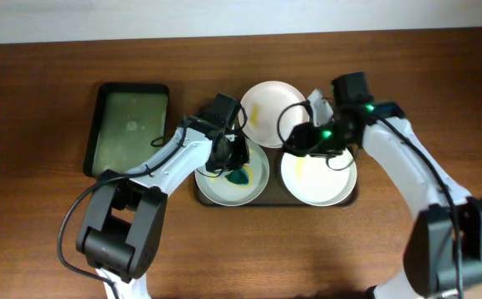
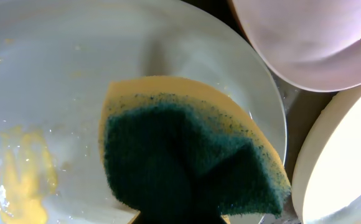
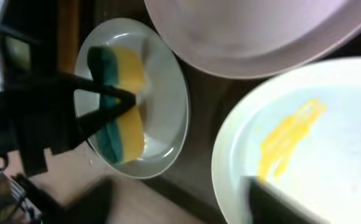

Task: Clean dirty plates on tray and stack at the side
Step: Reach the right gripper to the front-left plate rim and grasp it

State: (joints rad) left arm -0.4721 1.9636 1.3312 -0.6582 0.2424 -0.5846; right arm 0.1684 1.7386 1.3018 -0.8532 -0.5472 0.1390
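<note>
Left gripper (image 1: 228, 156): clenched on sponge (image 2: 187, 155), over 9 o'clock plate (image 1: 258, 184).
Right gripper (image 1: 306, 139): I cannot tell its grip.
Done: no stack.
Remaining: yellow smears (image 2: 18, 171) on both tray (image 1: 275, 198) plates; stacking.

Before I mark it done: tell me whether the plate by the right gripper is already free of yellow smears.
No, a yellow smear streaks that plate in the right wrist view.

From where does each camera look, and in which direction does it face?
Overhead: above the table, looking straight down at the tray, plates, left arm and right arm.
Left wrist: close above the left plate, looking down at the sponge; its fingers barely show.
Right wrist: above the smeared right plate, looking toward the left gripper; two dark fingers show.
Shared: both wrist views show the sponge.
</note>
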